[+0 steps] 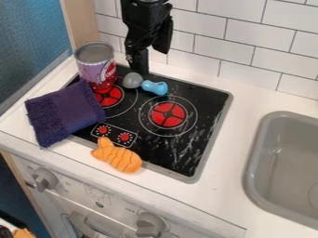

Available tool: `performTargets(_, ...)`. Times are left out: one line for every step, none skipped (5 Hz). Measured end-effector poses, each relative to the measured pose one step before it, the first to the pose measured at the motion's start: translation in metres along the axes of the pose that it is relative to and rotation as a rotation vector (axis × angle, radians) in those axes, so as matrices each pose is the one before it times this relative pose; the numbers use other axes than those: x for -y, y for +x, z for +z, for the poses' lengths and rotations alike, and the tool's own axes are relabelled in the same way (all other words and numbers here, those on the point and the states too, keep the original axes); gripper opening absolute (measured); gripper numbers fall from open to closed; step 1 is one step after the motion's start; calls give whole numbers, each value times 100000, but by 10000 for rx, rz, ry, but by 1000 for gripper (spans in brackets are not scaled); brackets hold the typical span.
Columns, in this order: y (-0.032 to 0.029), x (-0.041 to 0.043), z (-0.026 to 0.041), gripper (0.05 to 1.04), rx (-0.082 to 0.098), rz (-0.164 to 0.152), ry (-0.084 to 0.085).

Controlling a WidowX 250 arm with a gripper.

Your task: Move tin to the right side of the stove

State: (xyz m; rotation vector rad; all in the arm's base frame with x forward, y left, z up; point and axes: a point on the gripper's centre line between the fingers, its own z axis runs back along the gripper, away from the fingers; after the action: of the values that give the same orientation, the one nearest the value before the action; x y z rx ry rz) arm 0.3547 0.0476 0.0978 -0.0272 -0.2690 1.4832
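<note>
The black jaws (139, 65) are wide open; the purple-and-red cylindrical metal tin (97, 67) stands just left of them. Dragged rightward, it could snag the knobbed blue-and-grey plastic toy (155, 87) below them and tip

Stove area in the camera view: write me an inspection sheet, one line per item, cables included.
Surface: black stovetop set in white counter; pale streaks or reflections front right.
Job's things: tin upright, back left of stovetop.
Clutter: purple cloth over left edge; orange toy at front edge; grey-and-blue object lying behind the burners.
Gripper: at the back edge, right of the tin, not holding it.
Cables: nothing seen.
Surroundings: tiled wall behind, grey sink right.
</note>
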Motion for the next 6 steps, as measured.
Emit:
performTargets(-190,-326,-985,999,-50,-56,285)
performTargets(2512,-950,-450,999,32,510,267)
performTargets(3665,-146,545,999,510,554,-21)
performTargets(3017,310,369,999,519,388,-226)
performTargets(3254,498,-669,999,424,287,134)
performTargets(2110,1002,-797,999,515,-1,456)
